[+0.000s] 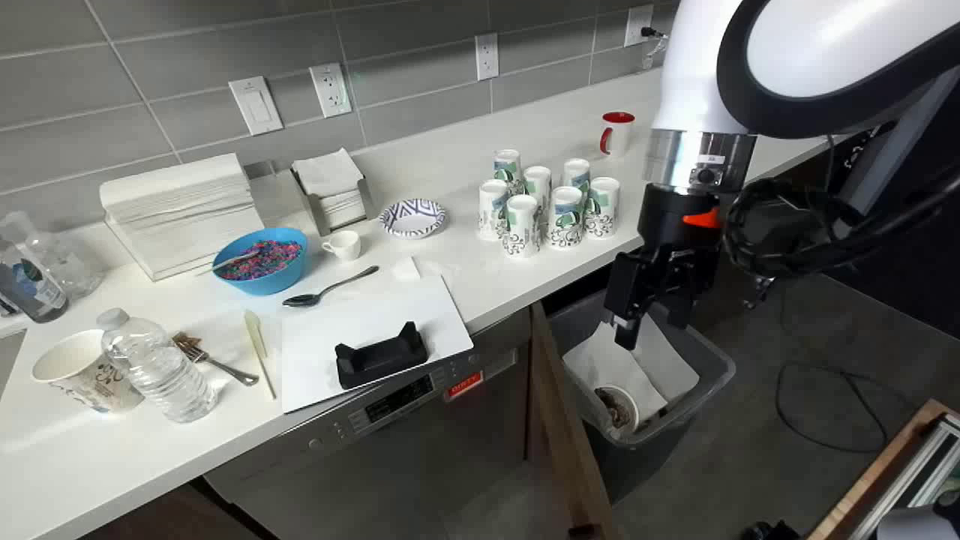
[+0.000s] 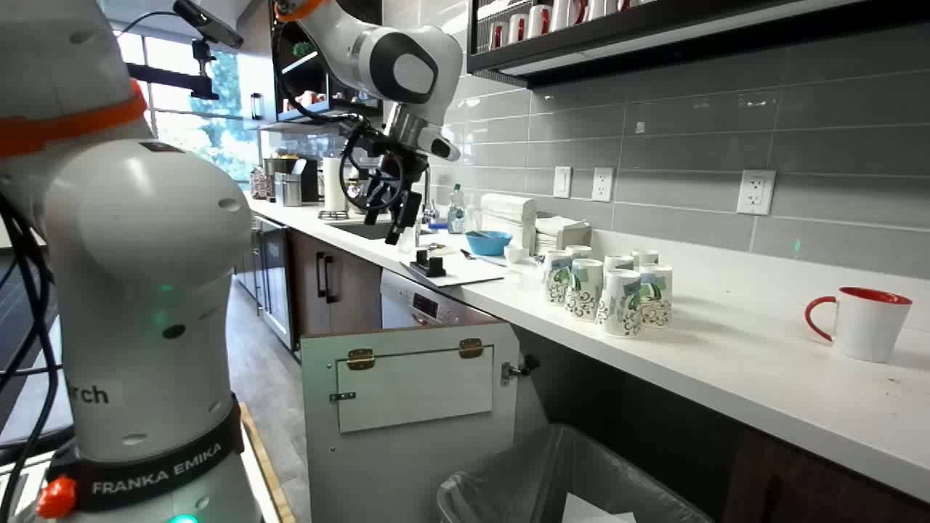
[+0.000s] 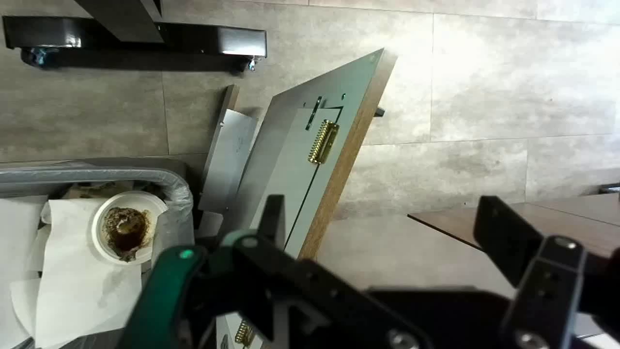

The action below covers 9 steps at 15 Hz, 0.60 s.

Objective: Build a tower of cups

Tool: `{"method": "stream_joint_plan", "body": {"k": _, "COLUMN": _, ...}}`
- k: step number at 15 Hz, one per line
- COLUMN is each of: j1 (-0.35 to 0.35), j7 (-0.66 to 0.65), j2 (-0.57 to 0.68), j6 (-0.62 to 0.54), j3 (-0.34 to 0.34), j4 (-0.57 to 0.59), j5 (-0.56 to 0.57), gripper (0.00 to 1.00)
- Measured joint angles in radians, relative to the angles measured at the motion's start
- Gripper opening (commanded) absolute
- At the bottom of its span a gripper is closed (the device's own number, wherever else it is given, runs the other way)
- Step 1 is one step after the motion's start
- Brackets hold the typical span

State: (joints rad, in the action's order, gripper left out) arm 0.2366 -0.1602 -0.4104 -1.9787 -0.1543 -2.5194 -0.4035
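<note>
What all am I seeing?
upturned paper cups: seven, patterned white, counter
mug: one, white-red, counter
upright paper cup: one, patterned white, counter
fork: one, silver, counter
water bottle: one, clear, near fork
bowl: one, blue, counter
small cup: one, white, beside bowl
dish: one, white-blue, counter
paper stacks: two, white, near wall
board: one, white, counter edge
holder: one, black, on board
spoon: one, dark, beside board
cabinet door: one, pale inside, below counter
bin: one, grey, beside door
shelf mugs: several, white-red, overhead shelf
robot arm: one, white-black, beside counter
tool: one, black, arm's end
</note>
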Motion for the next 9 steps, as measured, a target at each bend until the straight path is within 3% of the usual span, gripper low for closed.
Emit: {"method": "stream_joint_plan", "body": {"k": 9, "j1": -0.007, "j7": -0.010, "j2": -0.003, "j6": 0.000, "j3": 0.000, "j4": 0.000, "j5": 0.000, "gripper": 1.00}}
